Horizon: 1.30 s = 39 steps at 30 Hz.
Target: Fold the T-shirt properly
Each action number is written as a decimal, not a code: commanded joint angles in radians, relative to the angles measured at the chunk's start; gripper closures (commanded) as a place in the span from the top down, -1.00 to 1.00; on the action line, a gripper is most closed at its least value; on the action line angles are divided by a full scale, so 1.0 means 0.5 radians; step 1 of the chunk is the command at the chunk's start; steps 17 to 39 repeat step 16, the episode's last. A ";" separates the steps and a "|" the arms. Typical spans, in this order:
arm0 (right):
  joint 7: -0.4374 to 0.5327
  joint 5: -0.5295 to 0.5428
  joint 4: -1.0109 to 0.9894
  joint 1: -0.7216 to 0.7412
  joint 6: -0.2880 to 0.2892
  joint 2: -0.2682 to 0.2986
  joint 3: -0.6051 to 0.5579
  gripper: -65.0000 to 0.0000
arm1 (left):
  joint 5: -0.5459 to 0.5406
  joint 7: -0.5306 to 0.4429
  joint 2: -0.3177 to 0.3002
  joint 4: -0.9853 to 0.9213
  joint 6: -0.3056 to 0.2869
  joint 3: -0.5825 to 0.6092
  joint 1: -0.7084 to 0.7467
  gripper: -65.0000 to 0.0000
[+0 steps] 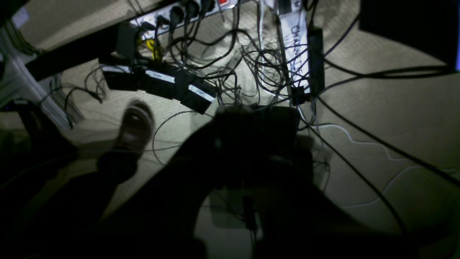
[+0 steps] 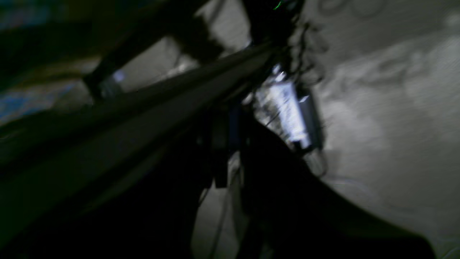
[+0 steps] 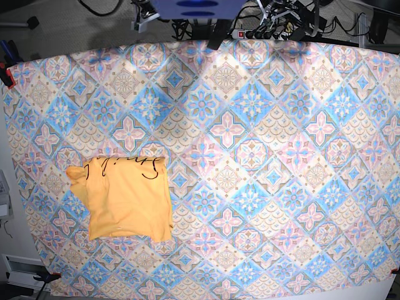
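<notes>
Both arms sit folded back at the far edge of the table, only their upper parts peeking in on the base view. The left gripper [image 1: 248, 151] is a dark shape in its wrist camera, jaws closed. The right gripper [image 2: 222, 151] is blurred and shadowed in its own view; its jaws can't be read.

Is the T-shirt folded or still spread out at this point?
Folded. The T-shirt lies as a compact, roughly square bundle on the patterned cloth, no sleeves spread out, script along its top edge.
</notes>
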 commanded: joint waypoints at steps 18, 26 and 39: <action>0.018 0.003 0.005 0.087 0.001 -0.181 0.001 -0.83 | -0.002 -0.002 0.049 -0.002 0.001 0.001 -0.019 -1.00; 0.018 0.003 0.005 0.087 0.001 -0.181 0.001 -0.83 | -0.002 -0.002 0.049 -0.002 0.001 0.001 -0.019 -1.00; 0.018 0.003 0.005 0.087 0.001 -0.181 0.001 -0.83 | -0.002 -0.002 0.049 -0.002 0.001 0.001 -0.019 -1.00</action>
